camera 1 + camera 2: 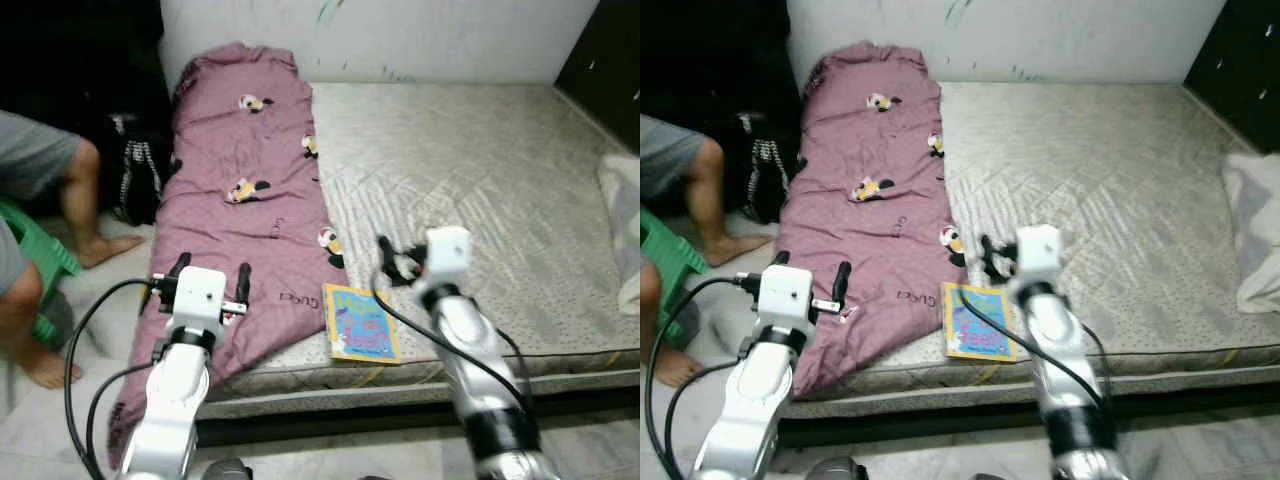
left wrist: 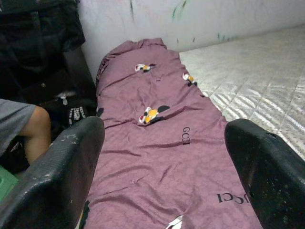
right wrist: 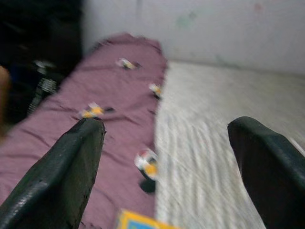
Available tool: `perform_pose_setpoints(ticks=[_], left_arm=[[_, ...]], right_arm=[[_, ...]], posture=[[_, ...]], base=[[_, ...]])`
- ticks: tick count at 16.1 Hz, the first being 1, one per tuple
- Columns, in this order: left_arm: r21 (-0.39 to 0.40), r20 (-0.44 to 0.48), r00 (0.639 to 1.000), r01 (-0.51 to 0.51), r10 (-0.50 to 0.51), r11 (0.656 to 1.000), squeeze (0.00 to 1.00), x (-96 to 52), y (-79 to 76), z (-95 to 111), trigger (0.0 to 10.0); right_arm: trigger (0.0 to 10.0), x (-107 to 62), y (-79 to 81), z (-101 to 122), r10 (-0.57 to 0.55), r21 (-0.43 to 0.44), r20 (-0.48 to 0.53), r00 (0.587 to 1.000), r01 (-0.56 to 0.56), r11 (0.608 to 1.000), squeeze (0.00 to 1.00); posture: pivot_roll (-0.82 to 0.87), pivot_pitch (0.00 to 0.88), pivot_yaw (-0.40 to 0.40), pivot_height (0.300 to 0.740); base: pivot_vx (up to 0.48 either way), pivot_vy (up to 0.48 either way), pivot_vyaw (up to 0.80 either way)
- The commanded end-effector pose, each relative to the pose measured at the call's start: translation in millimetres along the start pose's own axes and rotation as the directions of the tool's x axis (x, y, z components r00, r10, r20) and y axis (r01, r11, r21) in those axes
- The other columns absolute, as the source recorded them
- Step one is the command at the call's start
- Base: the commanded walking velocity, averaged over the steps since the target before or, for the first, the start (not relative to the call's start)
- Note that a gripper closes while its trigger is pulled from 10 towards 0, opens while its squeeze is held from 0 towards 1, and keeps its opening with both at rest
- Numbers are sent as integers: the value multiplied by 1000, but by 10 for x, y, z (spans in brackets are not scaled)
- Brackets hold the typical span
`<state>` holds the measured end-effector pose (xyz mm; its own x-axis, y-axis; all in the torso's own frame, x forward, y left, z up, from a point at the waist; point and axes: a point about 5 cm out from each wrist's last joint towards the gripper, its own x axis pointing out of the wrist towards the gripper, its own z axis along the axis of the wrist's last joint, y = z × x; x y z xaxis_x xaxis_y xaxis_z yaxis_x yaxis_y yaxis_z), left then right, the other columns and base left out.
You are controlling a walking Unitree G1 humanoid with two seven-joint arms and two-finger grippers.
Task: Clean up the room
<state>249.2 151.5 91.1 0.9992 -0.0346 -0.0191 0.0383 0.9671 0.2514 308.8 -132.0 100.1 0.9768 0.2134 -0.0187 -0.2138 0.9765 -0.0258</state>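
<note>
The robot stands at the near edge of a bed, and the step in hand seems to be the approach: both arms are raised over the bed but nothing is held yet. The left end effector (image 1: 212,283) hovers above the near part of the purple blanket (image 1: 245,190), its two black fingers apart, as the left wrist view also shows. The right end effector (image 1: 398,262) is above the mattress (image 1: 480,170), just beyond the far right corner of the colourful book (image 1: 362,324), and its fingers are apart too. The book lies flat at the near edge of the mattress, beside the right border of the blanket. I judge the book is the likely first thing to collect; for this the right end effector must come nearer and lower, and a flat thin book will be difficult to lift from a soft mattress. The blanket hangs over the near left corner of the bed. At the right edge lies a white cloth (image 1: 625,230). On the left a person (image 1: 40,200) sits on a green stool (image 1: 38,262), bare feet on the pale floor, and a dark bag (image 1: 135,175) stands by the wall.
</note>
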Motion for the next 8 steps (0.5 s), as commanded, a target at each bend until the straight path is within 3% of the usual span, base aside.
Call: perform_pose_setpoints(ticks=[1, 4, 6, 8], left_arm=[[13, 39, 999, -8, 7, 1000, 0, 60, 32, 72, 10000], [13, 42, 999, -23, 23, 1000, 0, 33, 28, 105, 10000], [10, 33, 999, 20, -21, 1000, 0, -87, -40, 30, 10000], [-26, 8, 1000, 24, -24, 999, 0, -118, -61, -16, 10000]], right_arm=[[10000, 34, 48, 67, 37, -20, 28, 999, -36, 999, 0], [10000, 14, -23, 25, 18, -26, 23, 1000, -17, 1000, 0], [10000, -75, -18, -52, 14, -16, 9, 1000, -14, 1000, 0], [10000, -142, 25, -90, 46, -37, -4, 999, -46, 998, 0]], posture=[[26, 0, -86, 740], [58, 0, -67, 740], [36, 0, -65, 740], [24, 0, -66, 740]], base=[[0, 0, 0], [0, 0, 0], [0, -330, 0], [0, -373, 0]])
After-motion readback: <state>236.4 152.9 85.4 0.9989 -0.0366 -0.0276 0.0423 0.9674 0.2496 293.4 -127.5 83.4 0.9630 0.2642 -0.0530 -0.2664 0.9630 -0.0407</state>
